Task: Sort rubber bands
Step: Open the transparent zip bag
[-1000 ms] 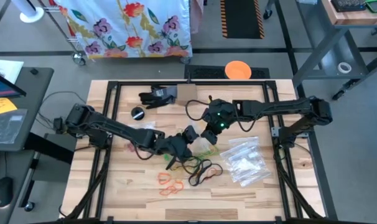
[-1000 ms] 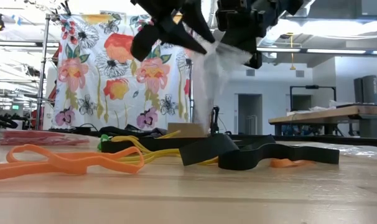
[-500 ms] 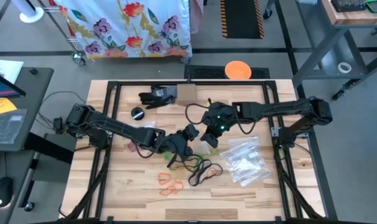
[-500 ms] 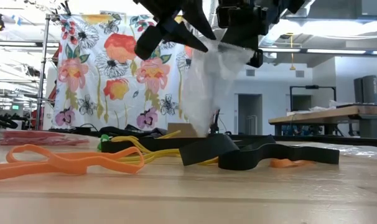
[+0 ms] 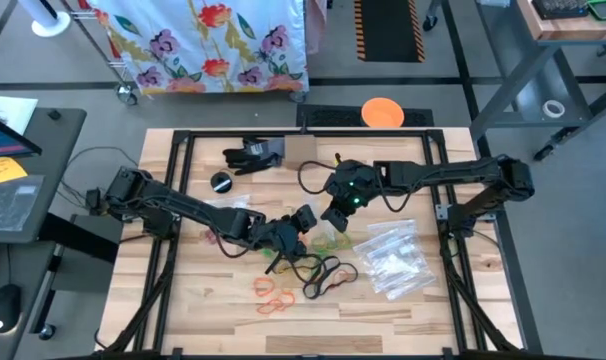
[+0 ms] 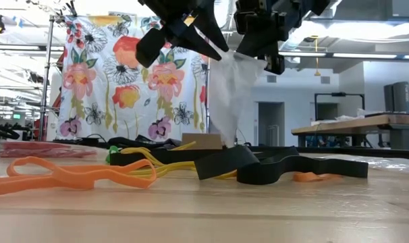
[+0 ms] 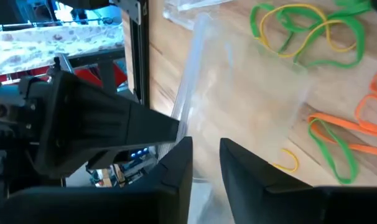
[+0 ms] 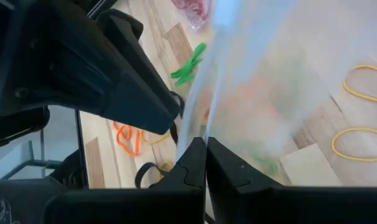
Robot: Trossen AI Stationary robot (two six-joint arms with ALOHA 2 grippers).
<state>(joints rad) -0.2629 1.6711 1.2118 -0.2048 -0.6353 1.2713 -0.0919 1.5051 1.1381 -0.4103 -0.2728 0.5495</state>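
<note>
A clear plastic zip bag (image 6: 228, 94) hangs over the table's middle, and my right gripper (image 5: 333, 217) is shut on its top. My left gripper (image 5: 304, 219) is close beside it on the left. In the left wrist view its fingers (image 7: 206, 163) keep a narrow gap, with the bag's film (image 7: 244, 81) just ahead of them. Whether they touch the film, I cannot tell. Rubber bands lie loose on the table under and in front of the bag: orange (image 6: 69, 174), yellow (image 6: 157, 165), green (image 7: 331, 146) and wide black ones (image 6: 258, 166). My right gripper pinches the bag's upper edge (image 8: 200, 127) between its two fingers, which meet on the film. They slant down from the table's right. The bag hangs slack below them, and its lower end (image 6: 228, 140) is just above the black bands.
A heap of clear bags (image 5: 393, 258) lies at the right. A pinkish-red bag (image 5: 216, 237) lies under my left arm. A black glove-like thing (image 5: 251, 153) and a round black object (image 5: 221, 182) sit toward the far edge. Bare wood shows along the near edge (image 5: 383, 330).
The hanging bag bulged out toward my left gripper half a second ago and now hangs narrower and straighter. Both arms have kept their places.
</note>
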